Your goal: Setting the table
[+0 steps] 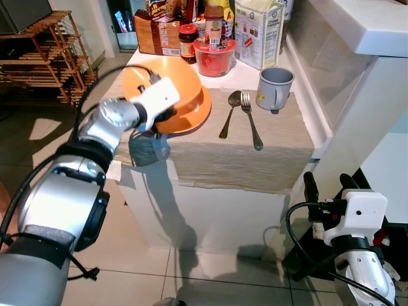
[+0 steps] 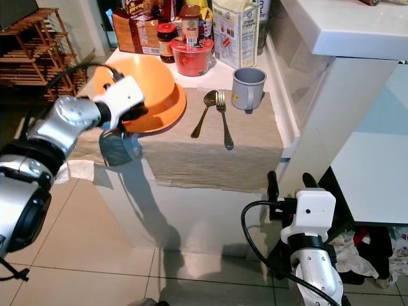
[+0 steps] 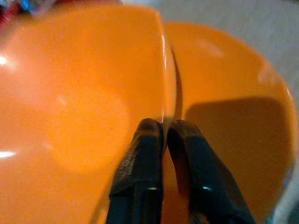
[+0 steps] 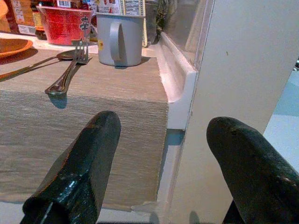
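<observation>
The orange bowl's (image 1: 182, 83) rim is pinched by the left gripper's (image 3: 164, 133) fingers near the surface's (image 1: 287, 137) left edge; the right gripper's (image 4: 163, 158) fingers are spread.

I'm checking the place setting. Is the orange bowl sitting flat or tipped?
Tipped: the orange bowl leans on its edge over the orange plate, its rim pinched by the left hand.

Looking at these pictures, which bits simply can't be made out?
- Orange bowl: near rim hidden by the left end effector, eye views.
- Orange plate under it: mostly covered by the bowl.
- Package labels: too small, tops cut off.
- Blue-grey object below the left wrist: unidentifiable.
</observation>
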`<state>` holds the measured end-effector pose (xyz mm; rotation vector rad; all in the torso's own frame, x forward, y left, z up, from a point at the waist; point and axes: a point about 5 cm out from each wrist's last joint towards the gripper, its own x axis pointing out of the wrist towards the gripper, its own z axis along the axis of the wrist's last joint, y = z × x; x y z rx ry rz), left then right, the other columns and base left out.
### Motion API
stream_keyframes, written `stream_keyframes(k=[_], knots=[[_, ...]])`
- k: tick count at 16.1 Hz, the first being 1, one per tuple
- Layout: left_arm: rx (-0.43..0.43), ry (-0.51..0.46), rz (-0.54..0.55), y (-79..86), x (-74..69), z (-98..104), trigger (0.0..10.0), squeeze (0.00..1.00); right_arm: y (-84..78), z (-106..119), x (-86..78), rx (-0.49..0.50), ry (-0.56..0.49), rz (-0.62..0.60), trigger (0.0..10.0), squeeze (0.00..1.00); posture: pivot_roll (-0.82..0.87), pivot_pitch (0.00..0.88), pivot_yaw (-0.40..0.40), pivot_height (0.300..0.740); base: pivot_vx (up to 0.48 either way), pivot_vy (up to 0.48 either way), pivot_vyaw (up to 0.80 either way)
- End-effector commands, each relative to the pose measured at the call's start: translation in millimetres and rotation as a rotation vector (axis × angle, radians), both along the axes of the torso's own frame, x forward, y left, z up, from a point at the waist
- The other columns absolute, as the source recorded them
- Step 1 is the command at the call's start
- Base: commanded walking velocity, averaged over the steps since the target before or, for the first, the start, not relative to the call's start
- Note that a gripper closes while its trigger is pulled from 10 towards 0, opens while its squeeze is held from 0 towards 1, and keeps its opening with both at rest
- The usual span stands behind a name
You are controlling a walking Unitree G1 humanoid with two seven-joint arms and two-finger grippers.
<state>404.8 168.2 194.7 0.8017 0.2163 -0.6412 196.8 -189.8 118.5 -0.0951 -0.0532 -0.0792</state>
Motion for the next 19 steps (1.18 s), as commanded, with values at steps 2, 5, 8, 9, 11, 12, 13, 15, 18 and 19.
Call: stream_keyframes(k=[2,5,8,9,11,12,13,15,18,19], knots=[[0.001,0.019,0.013,1.7,-1.0,-5,0.0,0.0,1.5,0,0.7,-0.001,0.009,0.008,10.0,0.0,-0.14,0.014,0.064,0.74,0.0,0.0,0.0],[-0.097,-0.019,0.016,-0.3,2.0,8,0.0,0.0,2.0,-1,1.4,-0.001,0.012,0.012,10.0,0.0,-0.13,0.01,0.061,0.74,0.0,0.0,0.0],[-0.161,-0.09,-0.01,-5.0,5.0,27,0.0,0.0,1.9,-2,1.7,-0.002,0.014,0.014,10.0,0.0,-0.13,0.005,0.061,0.74,0.0,0.0,0.0],[-0.195,-0.127,-0.031,-8.3,6.2,38,0.0,0.0,1.8,-2,1.8,-0.002,0.015,0.014,10.0,0.0,-0.13,0.0,0.06,0.74,0.0,0.0,0.0],[-0.242,-0.171,-0.068,-13.2,6.8,53,0.0,0.0,2.8,-3,2.5,0.0,0.018,0.017,10.0,0.0,-0.12,0.0,0.06,0.74,0.0,0.0,0.0],[-0.255,-0.182,-0.088,-15.1,6.4,57,0.0,0.0,3.1,-4,2.9,0.0,0.018,0.019,10.0,0.0,-0.12,0.0,0.061,0.74,0.0,0.0,0.0],[-0.258,-0.185,-0.1,-15.9,6.0,58,0.0,0.0,3.2,-4,3.0,0.0,0.018,0.019,10.0,0.0,-0.12,0.0,0.061,0.74,0.0,0.0,0.0],[-0.277,-0.179,-0.15,-18.3,3.9,61,0.0,0.0,3.8,-6,3.7,0.002,0.02,0.02,10.0,0.0,-0.11,0.0,0.06,0.74,0.0,0.0,0.0],[-0.255,-0.184,-0.119,-13.3,4.4,58,10.0,1.0,4.6,-7,5.0,0.003,0.02,0.024,10.0,0.0,-0.11,0.0,0.061,0.74,0.0,0.0,0.0],[-0.256,-0.183,-0.112,-11.3,4.4,58,10.0,1.0,4.8,-7,5.4,0.003,0.02,0.024,10.0,0.0,-0.11,0.0,0.062,0.74,0.0,0.0,0.0]])
